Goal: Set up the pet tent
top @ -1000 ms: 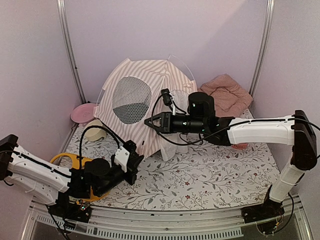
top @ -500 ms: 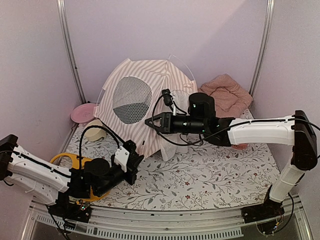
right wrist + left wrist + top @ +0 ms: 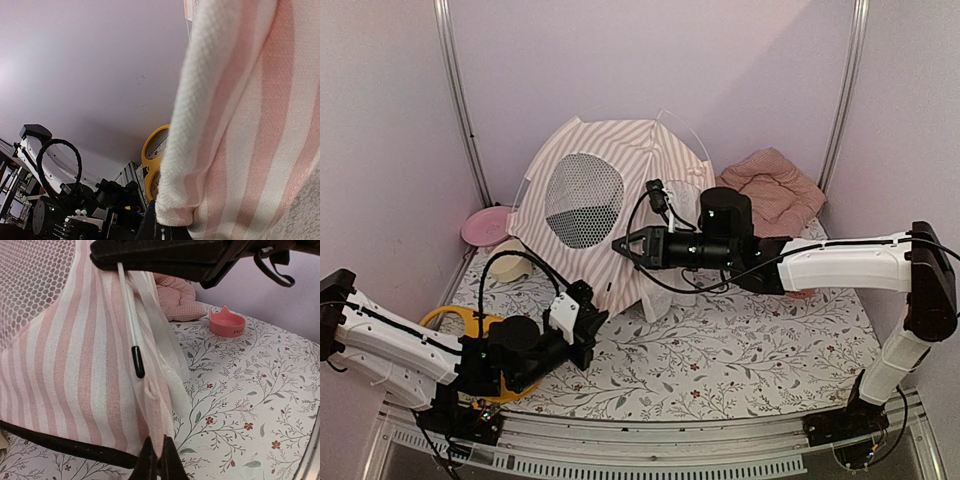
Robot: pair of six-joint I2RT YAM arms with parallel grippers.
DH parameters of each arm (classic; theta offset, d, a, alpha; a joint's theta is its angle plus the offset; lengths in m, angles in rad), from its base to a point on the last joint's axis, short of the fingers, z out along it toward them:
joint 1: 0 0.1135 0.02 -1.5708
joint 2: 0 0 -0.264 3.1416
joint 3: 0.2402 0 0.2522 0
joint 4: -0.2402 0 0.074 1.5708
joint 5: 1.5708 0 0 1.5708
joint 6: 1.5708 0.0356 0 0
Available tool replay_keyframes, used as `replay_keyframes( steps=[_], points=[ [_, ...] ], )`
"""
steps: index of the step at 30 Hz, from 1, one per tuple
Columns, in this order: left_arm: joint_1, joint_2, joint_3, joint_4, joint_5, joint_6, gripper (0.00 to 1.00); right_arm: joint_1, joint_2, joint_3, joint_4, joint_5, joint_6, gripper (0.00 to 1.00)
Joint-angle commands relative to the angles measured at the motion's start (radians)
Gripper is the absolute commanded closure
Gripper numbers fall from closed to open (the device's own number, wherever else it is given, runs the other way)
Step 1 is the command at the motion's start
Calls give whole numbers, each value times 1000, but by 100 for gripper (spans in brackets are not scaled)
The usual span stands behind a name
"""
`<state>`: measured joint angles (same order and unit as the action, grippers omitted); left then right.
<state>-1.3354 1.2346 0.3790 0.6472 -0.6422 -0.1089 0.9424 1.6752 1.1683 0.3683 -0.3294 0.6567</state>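
Note:
The pet tent (image 3: 640,160), pink-and-white striped with a round mesh window (image 3: 583,198), stands at the back of the table. My left gripper (image 3: 597,317) is shut on a fold of the tent's lower front corner, seen in the left wrist view (image 3: 159,462). My right gripper (image 3: 618,243) is above it, shut on the tent's front fabric edge; the right wrist view shows the jaws pinching a hem (image 3: 172,215). A thin white wire pole with a black tip (image 3: 137,361) hangs down beside the fabric under the right gripper.
A pink checked cushion (image 3: 775,185) lies at the back right. A small pink bowl (image 3: 227,323) sits right of the tent. A pink dish (image 3: 485,226) is at the back left. A yellow double bowl (image 3: 455,322) lies by the left arm.
My right gripper has edged slightly to the right with the tent fabric in it. The left arm has not moved.

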Motion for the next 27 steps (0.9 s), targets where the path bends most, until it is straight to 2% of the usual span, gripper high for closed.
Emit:
replay_keyframes(
  steps=[1,15,27],
  points=[
    [-6,0,14,-15,59,-8,100,-27,-20,-5,47,87,-20,100],
    [24,24,17,-16,92,-42,100,-28,-45,-42,76,66,-20,100],
    [24,-20,41,-47,97,-17,100,-28,-3,-21,80,54,-16,100]
  ],
)
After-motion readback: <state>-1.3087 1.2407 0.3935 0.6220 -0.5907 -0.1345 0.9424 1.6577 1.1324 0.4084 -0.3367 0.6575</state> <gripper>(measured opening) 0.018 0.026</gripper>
